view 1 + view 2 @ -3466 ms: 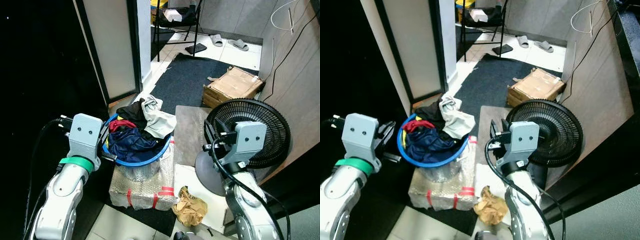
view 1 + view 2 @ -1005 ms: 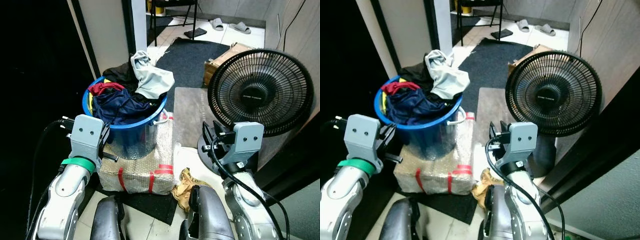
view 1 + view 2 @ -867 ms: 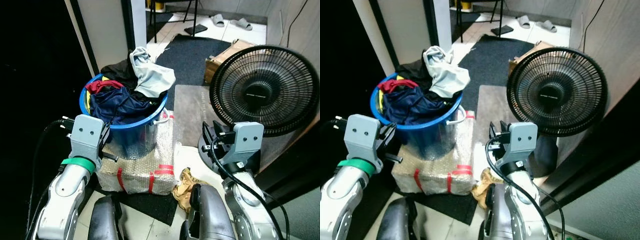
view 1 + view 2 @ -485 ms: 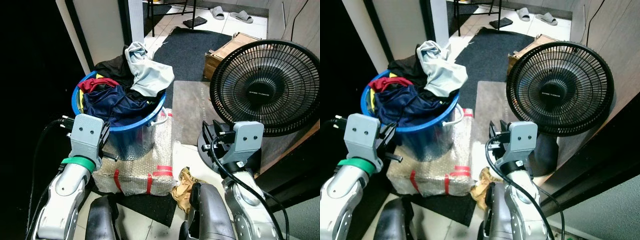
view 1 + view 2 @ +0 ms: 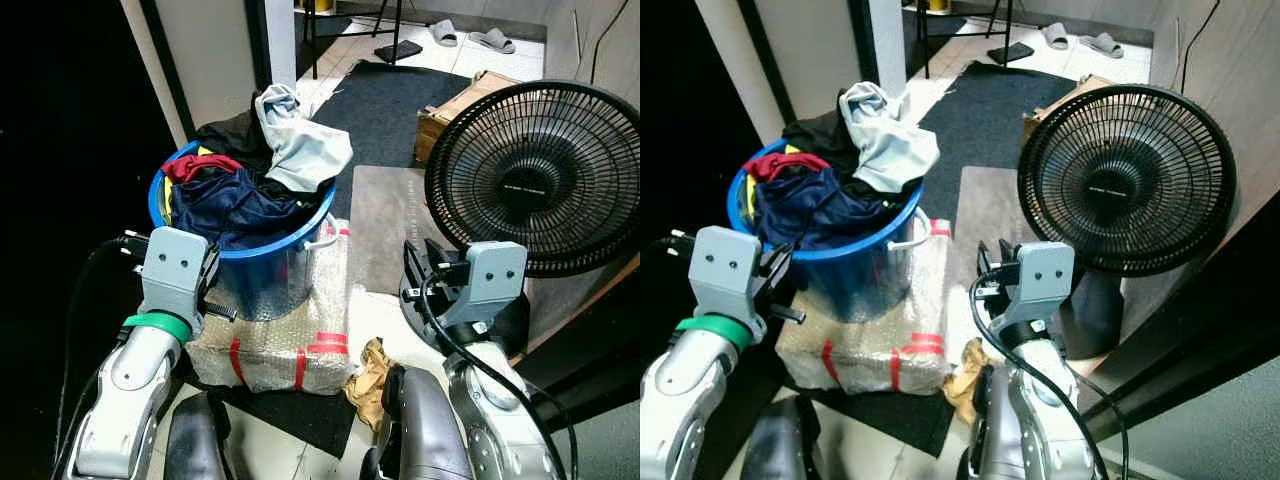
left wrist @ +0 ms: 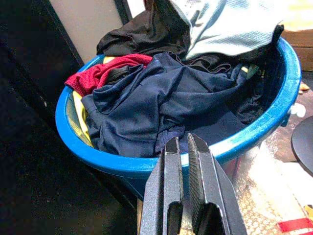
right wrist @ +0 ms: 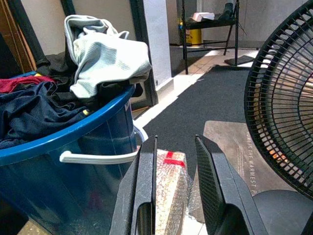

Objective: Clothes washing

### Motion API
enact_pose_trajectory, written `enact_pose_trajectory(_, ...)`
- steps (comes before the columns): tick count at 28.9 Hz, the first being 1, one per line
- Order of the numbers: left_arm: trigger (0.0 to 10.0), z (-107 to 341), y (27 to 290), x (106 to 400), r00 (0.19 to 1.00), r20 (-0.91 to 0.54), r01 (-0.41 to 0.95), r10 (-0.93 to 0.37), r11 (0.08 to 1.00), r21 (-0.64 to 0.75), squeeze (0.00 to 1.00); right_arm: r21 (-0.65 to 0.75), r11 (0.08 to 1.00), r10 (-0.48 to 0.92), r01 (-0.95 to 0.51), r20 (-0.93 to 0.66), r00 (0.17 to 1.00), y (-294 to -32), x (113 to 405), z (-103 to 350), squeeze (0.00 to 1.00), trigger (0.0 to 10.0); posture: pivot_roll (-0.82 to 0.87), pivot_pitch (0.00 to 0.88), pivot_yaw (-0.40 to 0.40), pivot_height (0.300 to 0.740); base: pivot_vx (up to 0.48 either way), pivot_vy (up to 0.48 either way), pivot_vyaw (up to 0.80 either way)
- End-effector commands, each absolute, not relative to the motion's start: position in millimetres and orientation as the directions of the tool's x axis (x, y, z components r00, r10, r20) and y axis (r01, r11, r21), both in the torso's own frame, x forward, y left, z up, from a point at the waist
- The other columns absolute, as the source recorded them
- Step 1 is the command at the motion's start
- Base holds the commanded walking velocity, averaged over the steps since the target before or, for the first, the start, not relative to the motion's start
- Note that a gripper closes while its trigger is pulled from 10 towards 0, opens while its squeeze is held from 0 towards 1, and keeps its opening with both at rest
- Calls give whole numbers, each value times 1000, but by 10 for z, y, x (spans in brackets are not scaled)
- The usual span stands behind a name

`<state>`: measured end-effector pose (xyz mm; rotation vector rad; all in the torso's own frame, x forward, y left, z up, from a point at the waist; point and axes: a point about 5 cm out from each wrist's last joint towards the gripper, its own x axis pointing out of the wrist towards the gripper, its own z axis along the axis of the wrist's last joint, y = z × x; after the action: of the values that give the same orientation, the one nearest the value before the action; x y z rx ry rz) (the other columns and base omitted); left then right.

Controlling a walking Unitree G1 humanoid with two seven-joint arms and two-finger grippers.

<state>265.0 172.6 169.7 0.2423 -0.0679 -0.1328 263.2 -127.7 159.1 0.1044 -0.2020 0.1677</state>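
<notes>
While both arms hover short of the load, the blue basket of clothes sits just ahead of the left gripper, whose fingers are nearly together and empty; the right gripper, slightly parted and empty, faces its white handle. The approach seems in hand; grasping the rim likely comes next.

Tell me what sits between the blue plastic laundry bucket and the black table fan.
In the left eye view, a grey-brown floor mat lies between the blue plastic laundry bucket and the black table fan.

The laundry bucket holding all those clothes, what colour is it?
The bucket is bright blue, with a white handle. The left wrist view shows it best.
</notes>
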Motion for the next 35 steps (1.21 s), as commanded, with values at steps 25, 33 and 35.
enact_pose_trajectory(25,10000,1733,1783,2681,996,41,72,-82,976,204,0,104,965,212,-242,238,948,-1119,2814,1804,0,10000,10,89,42,321,0,0,0)
enact_pose_trajectory(33,10000,2144,1759,3041,987,146,58,-72,993,100,0,73,950,284,-302,196,939,-890,3439,1969,0,10000,44,119,15,321,0,0,0)
enact_pose_trajectory(35,10000,2160,1754,3052,986,150,59,-74,993,102,0,74,950,284,-303,192,939,-887,3482,1976,0,10000,44,119,15,321,0,0,0)
